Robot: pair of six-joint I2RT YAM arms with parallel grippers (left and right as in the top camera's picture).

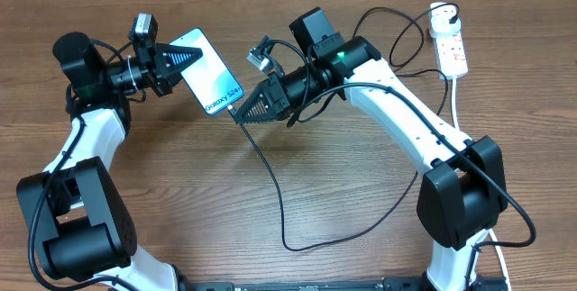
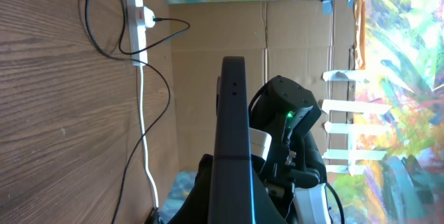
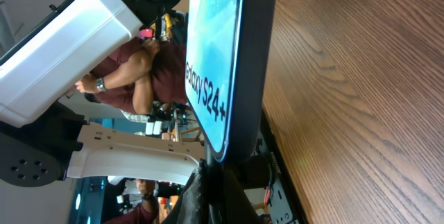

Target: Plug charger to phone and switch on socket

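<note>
From overhead, the phone [image 1: 213,77] was seen lifted off the table [image 1: 361,201] left of centre, with its far end clamped between the fingers of the left gripper [image 1: 180,60]. The right gripper [image 1: 245,111] was clenched on the connector end of the charger [image 1: 280,203], right at the phone's near end. Whether the tip was seated could not be told. The black cable was looped over the near part of the table. The socket [image 1: 451,46] lay at the far right, with a black lead entering it.

At the left wrist, the phone [image 2: 232,134] was shown edge-on as a dark slab, and the socket [image 2: 139,30] was seen well beyond it on the wood.

At the right wrist, the phone [image 3: 211,50] was shown with its screen lit, and the dark fingers [image 3: 208,203] were pinched just under its end.
</note>
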